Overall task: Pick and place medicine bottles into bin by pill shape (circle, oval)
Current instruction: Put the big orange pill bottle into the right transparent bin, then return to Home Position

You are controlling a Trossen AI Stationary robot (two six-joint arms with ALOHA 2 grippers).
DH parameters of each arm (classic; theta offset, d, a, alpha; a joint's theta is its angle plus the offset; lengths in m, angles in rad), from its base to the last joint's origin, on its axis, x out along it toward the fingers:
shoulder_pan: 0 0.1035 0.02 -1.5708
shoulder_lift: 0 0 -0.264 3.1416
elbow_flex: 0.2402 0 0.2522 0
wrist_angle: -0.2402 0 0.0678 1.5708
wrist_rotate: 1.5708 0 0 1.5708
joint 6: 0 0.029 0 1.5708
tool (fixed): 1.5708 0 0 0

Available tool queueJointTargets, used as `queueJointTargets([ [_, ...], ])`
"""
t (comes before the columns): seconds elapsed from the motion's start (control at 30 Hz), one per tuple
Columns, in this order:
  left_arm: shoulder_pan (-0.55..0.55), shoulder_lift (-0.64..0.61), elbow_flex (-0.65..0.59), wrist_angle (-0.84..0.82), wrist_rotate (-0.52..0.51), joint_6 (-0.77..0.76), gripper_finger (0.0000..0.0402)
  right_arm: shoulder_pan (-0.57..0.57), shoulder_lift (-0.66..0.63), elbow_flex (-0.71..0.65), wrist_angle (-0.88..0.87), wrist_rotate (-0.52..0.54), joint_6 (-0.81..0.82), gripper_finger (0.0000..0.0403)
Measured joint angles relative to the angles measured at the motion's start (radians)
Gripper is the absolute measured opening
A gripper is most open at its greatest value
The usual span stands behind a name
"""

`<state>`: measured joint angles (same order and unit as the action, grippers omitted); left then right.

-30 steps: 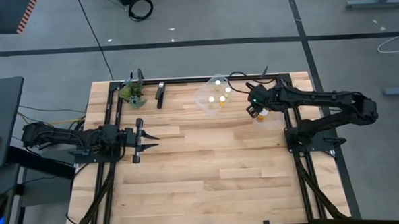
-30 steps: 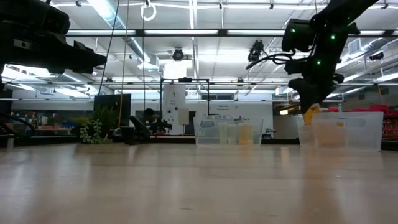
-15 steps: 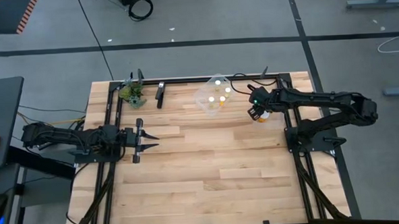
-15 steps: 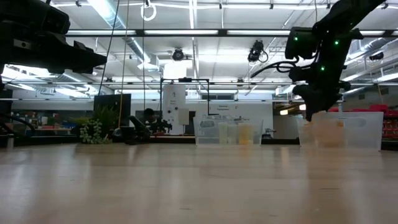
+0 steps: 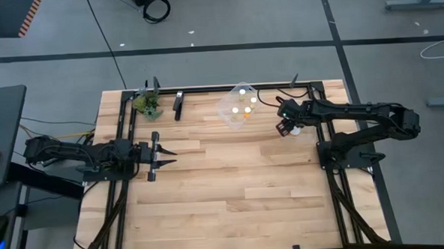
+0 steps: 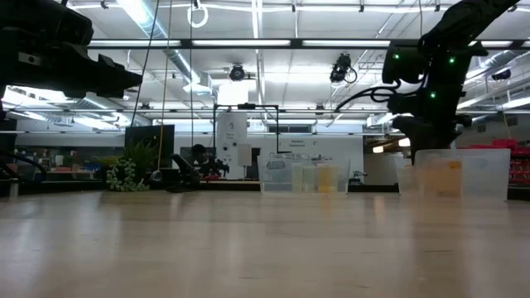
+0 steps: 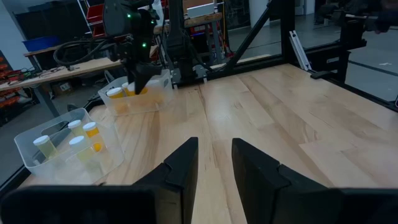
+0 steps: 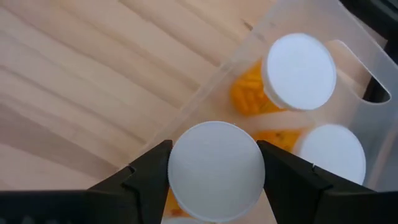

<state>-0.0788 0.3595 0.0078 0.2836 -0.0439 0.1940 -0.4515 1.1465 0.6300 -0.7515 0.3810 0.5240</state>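
Observation:
My right gripper (image 5: 286,127) is shut on a medicine bottle with a white cap (image 8: 214,168). It stands over a clear bin (image 5: 298,129) at the table's far right, which also shows in the low view (image 6: 464,174). Two more white-capped amber bottles (image 8: 300,71) stand in that bin. A second clear bin (image 5: 238,107) to its left holds several bottles (image 7: 81,140). My left gripper (image 5: 162,153) is open and empty, level above the table's left side. My right gripper pinches the bottle's round white cap (image 8: 186,163) between its two fingers (image 8: 146,171), one on each opposite side. The fingers point down from above. The bottle stands upright inside the bin's wall. Whether its bottom rests on the bin's floor, I cannot tell.
A small green plant (image 5: 147,104) and a black tool (image 5: 178,104) stand at the table's far left. The wooden table's middle and near half (image 5: 232,191) are bare. Dark frame rails (image 5: 338,202) run along the left and right sides.
My right gripper has gone a little toward the table's right edge and down, still shut on the bottle. The amber bottle, which hung in the open beside the bin's wall, now sits within the bin.

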Motion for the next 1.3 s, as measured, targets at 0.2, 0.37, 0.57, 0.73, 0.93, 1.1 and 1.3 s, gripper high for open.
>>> queueJointTargets([
  [0.2,0.000,0.000,0.000,0.000,0.000,0.000,0.0107,0.000,0.000,0.000,0.024,0.004,0.000,0.0233],
  [0.37,0.000,0.000,0.000,0.000,0.000,0.000,0.0107,0.000,0.000,0.000,0.022,0.006,0.000,0.0241],
  [0.57,0.000,0.000,0.000,0.000,0.000,0.000,0.0107,0.000,0.000,0.000,0.023,0.007,-0.004,0.0246],
  [0.73,0.000,0.000,0.000,0.000,0.000,0.000,0.0107,0.000,0.000,0.000,0.023,0.007,-0.023,0.0246],
  [0.93,0.000,0.000,0.000,0.000,0.000,0.000,0.0107,0.002,-0.035,0.000,0.026,0.029,-0.048,0.0246],
  [1.1,0.000,0.000,0.000,0.000,0.000,0.000,0.0107,0.003,-0.085,0.023,0.021,0.029,-0.062,0.0246],
  [1.3,0.000,0.000,0.000,0.000,0.000,0.000,0.0107,0.004,-0.171,0.038,0.039,-0.021,-0.102,0.0246],
])
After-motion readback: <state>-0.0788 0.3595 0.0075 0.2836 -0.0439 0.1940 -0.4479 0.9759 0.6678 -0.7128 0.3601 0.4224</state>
